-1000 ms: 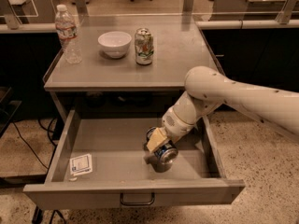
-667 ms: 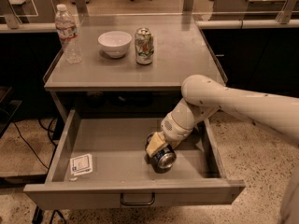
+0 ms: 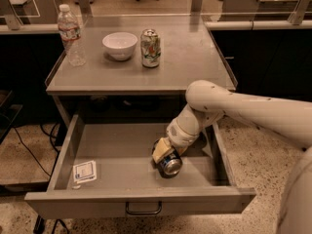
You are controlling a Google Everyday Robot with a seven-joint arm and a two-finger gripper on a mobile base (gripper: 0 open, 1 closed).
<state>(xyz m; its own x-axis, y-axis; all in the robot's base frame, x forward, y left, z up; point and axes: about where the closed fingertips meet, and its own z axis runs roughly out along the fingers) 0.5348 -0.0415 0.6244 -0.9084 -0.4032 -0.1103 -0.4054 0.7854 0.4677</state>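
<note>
My gripper (image 3: 165, 156) is down inside the open drawer (image 3: 141, 197), right of its middle. It is shut on a dark blue can (image 3: 170, 165) that lies on its side on the drawer floor, its silver end facing the front. A yellowish finger pad (image 3: 160, 152) presses the can's left side; the other finger is hidden behind the can. My white arm (image 3: 234, 108) comes in from the right, over the drawer's right wall.
A small white packet (image 3: 85, 171) lies at the drawer's front left. On the grey tabletop (image 3: 195, 57) above stand a water bottle (image 3: 71, 35), a white bowl (image 3: 120, 45) and a green can (image 3: 150, 48). Dark cabinets flank the table.
The arm's elbow has shifted slightly left and forward. The gripper and the blue can have moved down a little, onto the drawer floor.
</note>
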